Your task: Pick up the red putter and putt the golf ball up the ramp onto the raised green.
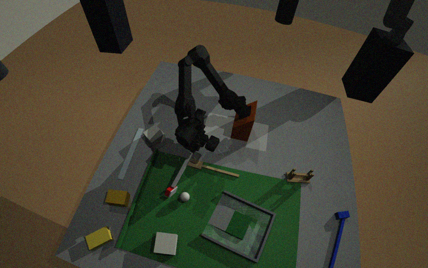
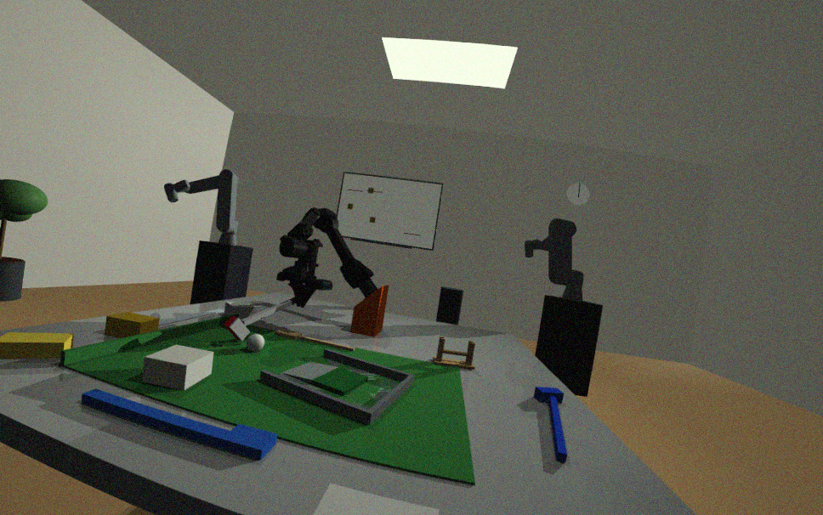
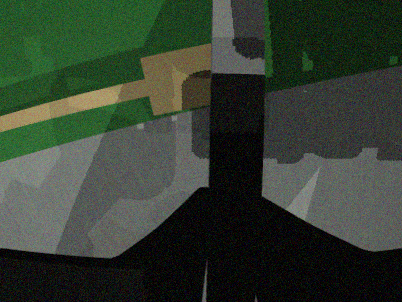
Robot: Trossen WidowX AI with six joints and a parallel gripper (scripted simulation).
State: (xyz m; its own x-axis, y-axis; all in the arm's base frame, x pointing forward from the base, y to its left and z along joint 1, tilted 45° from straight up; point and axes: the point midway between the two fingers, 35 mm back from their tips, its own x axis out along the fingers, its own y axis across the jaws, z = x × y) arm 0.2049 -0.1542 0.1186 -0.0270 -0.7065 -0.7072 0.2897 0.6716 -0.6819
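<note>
Top view shows the hand (image 1: 195, 155) clamped tight on the putter (image 1: 179, 174) by its shaft, red head (image 1: 170, 191) lowered just beside the ball (image 1: 184, 196) on the side away from the walled green (image 1: 236, 224), apparently lined up for striking.

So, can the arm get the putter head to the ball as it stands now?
Probably yes. The gripper holds the putter, its red head sits just beside the ball, with only bare green between them.
</note>
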